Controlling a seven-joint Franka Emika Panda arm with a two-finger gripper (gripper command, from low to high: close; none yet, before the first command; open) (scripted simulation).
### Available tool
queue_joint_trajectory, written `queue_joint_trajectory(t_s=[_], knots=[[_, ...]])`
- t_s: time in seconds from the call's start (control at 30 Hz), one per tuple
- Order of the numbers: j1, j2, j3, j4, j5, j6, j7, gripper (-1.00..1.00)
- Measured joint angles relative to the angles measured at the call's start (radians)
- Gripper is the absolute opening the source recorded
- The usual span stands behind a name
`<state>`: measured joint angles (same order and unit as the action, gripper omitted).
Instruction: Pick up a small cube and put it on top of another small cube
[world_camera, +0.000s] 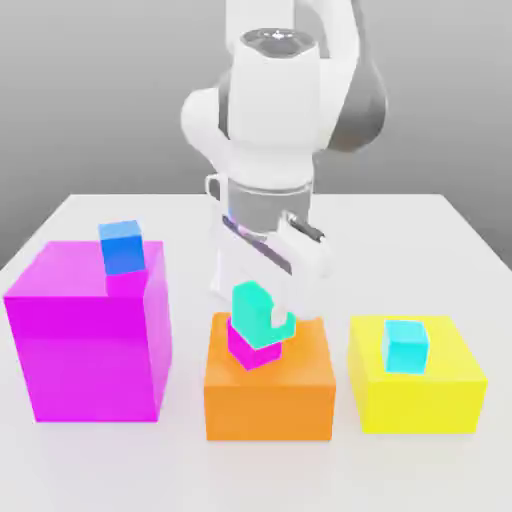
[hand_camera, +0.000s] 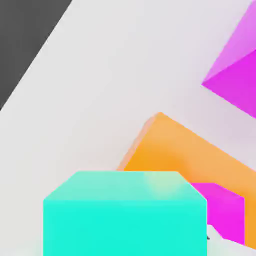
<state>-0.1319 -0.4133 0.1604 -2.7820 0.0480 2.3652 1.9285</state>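
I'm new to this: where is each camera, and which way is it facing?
Exterior view: off the arm, facing it across the table and slightly downward; the white arm and its gripper show, above the small teal cube.
Hand view: on the robot's hand, looking down past the teal cube to the table; a white bit of gripper seems to show beside the small magenta cube.
Shared: both small cubes, the orange block and the big magenta block.

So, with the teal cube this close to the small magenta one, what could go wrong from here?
The teal cube might knock the small magenta cube while being moved over it. That magenta cube sits near an edge of the orange block, so a push could tip it off.
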Motion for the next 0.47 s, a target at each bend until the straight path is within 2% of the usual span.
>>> queue_joint_trajectory(t_s=[0.17,0.33,0.37,0.47], knots=[[-0.023,-0.158,0.004,-0.067,0.064,-0.084,0.163,-1.0],[-0.03,-0.051,0.02,-0.13,0.079,0.088,0.188,-1.0],[-0.031,-0.027,0.023,-0.14,0.081,0.121,0.189,1.0],[-0.031,-0.027,0.023,-0.14,0.081,0.121,0.189,1.0]])
